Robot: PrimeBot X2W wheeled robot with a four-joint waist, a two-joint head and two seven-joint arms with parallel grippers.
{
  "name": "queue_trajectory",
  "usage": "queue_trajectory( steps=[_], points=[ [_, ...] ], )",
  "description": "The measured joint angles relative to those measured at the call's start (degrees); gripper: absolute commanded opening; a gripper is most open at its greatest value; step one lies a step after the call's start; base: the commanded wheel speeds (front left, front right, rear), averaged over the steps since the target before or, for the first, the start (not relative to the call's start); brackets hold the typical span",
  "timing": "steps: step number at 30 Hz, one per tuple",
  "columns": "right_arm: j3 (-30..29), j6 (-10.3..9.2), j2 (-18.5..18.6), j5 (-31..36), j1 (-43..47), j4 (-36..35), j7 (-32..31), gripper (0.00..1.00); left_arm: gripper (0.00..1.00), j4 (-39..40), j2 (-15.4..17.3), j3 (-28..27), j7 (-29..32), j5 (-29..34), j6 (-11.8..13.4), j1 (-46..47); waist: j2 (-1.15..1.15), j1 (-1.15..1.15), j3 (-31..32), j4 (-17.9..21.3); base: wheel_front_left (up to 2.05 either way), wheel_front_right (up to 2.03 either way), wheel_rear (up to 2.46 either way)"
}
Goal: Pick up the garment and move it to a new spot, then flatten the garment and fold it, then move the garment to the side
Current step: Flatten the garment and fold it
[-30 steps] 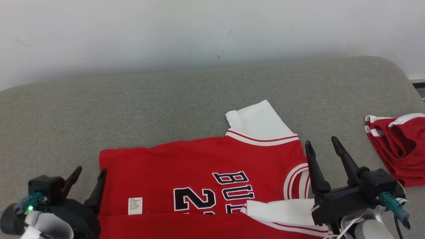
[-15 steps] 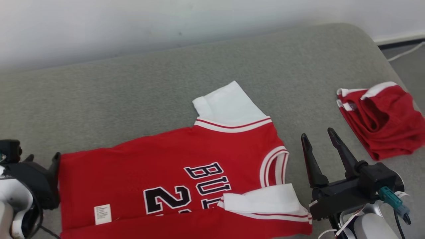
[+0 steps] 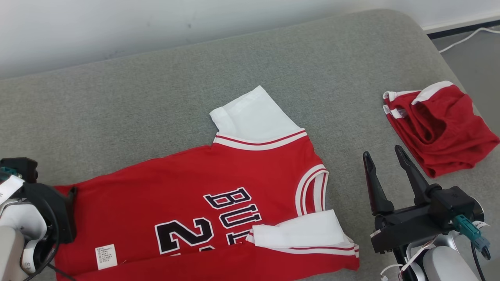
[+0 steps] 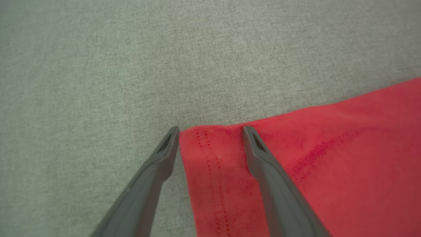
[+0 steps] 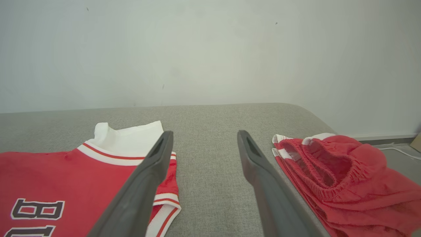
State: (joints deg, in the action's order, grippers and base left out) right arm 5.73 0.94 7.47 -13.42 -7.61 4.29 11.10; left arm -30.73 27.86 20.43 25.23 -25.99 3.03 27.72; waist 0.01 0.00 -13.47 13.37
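Lower right of the head view: right gripper [image 3: 382, 152], its two long dark fingers [image 3: 375, 183] spread wide and pointing up, leaning a little to the left, holding nothing. A black block [image 3: 422, 224] sits at their base, a pale right wrist [image 3: 439, 267] below it, with a teal plug [image 3: 466, 230] on the outer side.

Lower left: left gripper [image 4: 210, 131], jaws just as wide, the tips level in its own wrist view and holding nothing (from the head camera most of it hides behind its black housing [image 3: 54, 212], one fingertip [image 3: 72, 191] poking out). The pale left wrist [image 3: 17, 228] is at the frame edge, with a black cable [image 3: 49, 253] looping around it.
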Motion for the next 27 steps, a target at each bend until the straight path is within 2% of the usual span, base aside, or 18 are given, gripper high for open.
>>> queue_trajectory(
  steps=[11, 23, 25, 26, 27],
  points=[
    [0.83, 0.07, -0.02, 0.00, 0.09, 0.34, -0.01, 1.00, 1.00, 0.05, 0.54, -0.86, 1.93, -0.05, 0.57, 0.74, 0.00, 0.00, 0.89, -1.61, 0.00, 0.00, 0.00],
    [1.48, 0.41, 0.10, 0.01, -0.02, -0.68, -0.11, 1.00, 1.00, 0.34, 0.83, -1.08, 3.87, -0.69, 0.98, 1.15, 0.00, 0.00, -0.79, -0.42, 0.00, 0.00, 0.00],
    [1.31, 0.37, 0.13, 0.01, -0.04, -0.66, -0.27, 1.00, 0.31, 0.27, 0.79, -0.92, 4.38, -0.71, 0.81, 1.66, 0.00, 0.00, -1.21, -0.29, 0.00, 0.00, 0.00],
    [1.24, 0.33, 0.14, 0.01, -0.04, -0.67, -0.34, 1.00, 0.11, 0.35, 0.79, -0.88, 4.50, -0.76, 0.45, 2.03, 0.00, 0.00, -1.34, -0.25, 0.00, 0.00, 0.00],
    [1.16, 0.32, 0.20, 0.01, -0.03, -0.71, -0.35, 1.00, 0.00, 0.55, 0.67, -0.76, 4.61, -0.80, 0.38, 2.26, 0.00, 0.00, -1.45, -0.27, 0.00, 0.00, 0.00]
  ],
)
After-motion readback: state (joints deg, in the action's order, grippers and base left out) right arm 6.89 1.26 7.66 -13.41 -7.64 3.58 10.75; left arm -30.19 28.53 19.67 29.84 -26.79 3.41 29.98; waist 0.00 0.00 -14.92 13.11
